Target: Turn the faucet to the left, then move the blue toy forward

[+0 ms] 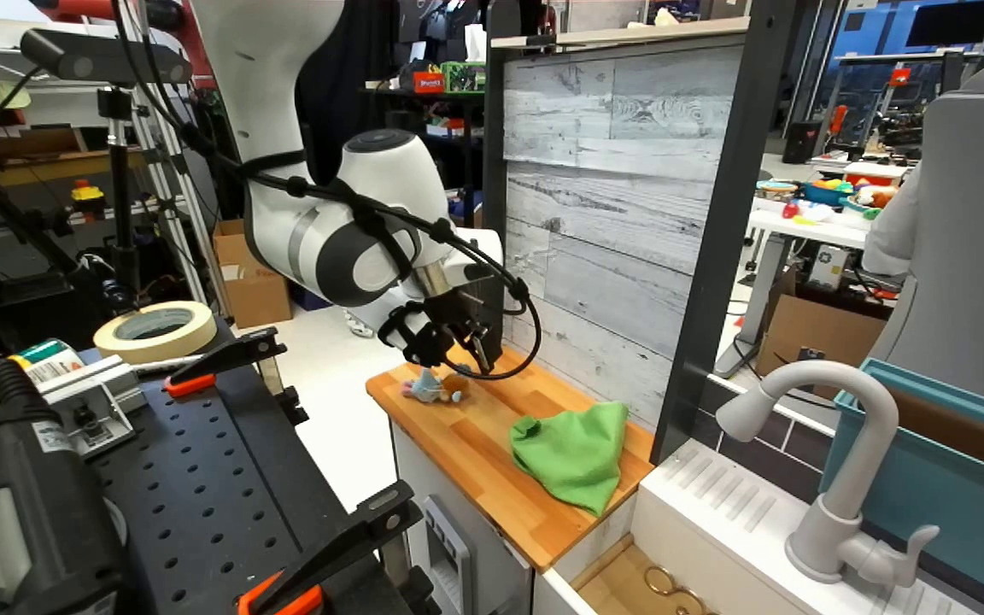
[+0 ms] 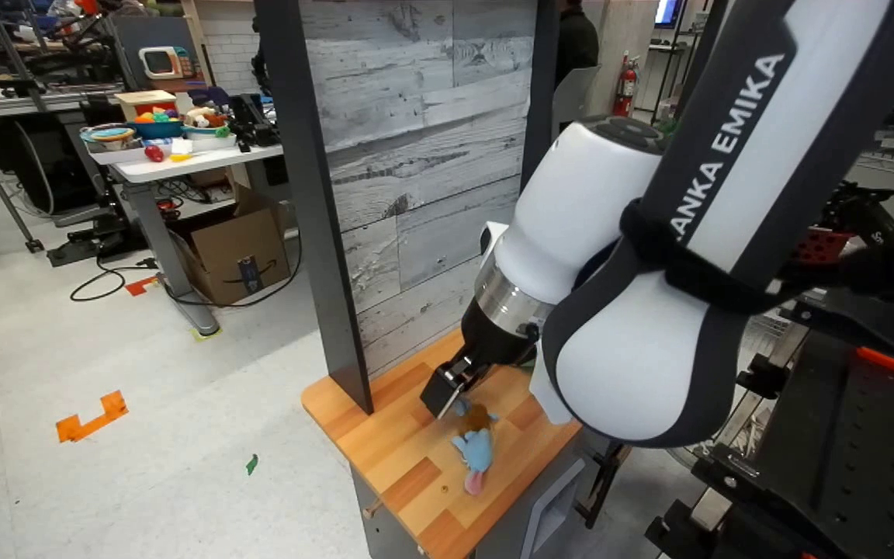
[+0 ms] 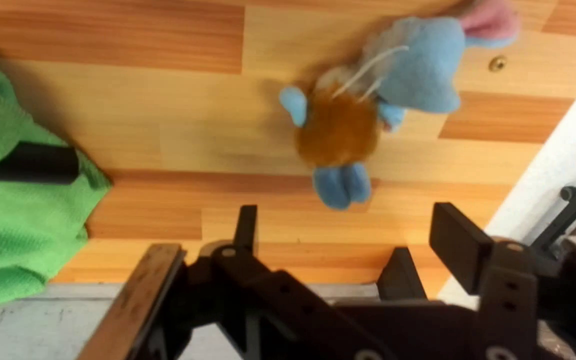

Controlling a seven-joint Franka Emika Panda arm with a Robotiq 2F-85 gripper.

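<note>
The blue toy, a plush with a brown fuzzy body and pink ear, lies on the wooden counter in both exterior views (image 1: pixel 430 387) (image 2: pixel 478 448) and in the wrist view (image 3: pixel 418 67). My gripper is open and empty in the wrist view (image 3: pixel 345 230), its fingers spread wide with the toy's blue feet just beyond the fingertips. In both exterior views the gripper (image 1: pixel 481 348) (image 2: pixel 444 396) hangs tilted, close above the counter beside the toy's feet end, not holding it. The grey faucet (image 1: pixel 846 465) stands on the white sink, its spout pointing toward the counter; it is out of the wrist view.
A green cloth (image 1: pixel 577 453) lies on the counter between toy and sink, also in the wrist view (image 3: pixel 23 225). A grey wood-plank panel (image 1: pixel 612 188) rises along the counter. A teal bin (image 1: pixel 953 487) stands behind the faucet. A black perforated table (image 1: pixel 202 478) with clamps stands opposite.
</note>
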